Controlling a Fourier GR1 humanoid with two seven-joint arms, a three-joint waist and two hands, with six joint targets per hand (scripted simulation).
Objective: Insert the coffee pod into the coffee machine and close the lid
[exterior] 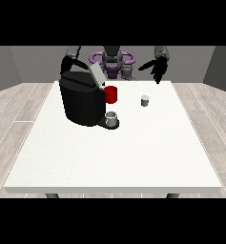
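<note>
A large white table (133,157) stands on grey plank floor (19,109), grey walls (19,62) behind.

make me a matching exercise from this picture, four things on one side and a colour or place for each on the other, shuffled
Things:
1. coffee machine
2. cup
3. coffee pod
4. hand at the view's right

Descriptions:
A. small and pale grey, standing alone on the table right of the machine
B. grey, on the machine's base tray
C. large and black, on the table's left part, lid raised
D. black, in the air over the table's far edge

Pairs: 1-C, 2-B, 3-A, 4-D
</note>
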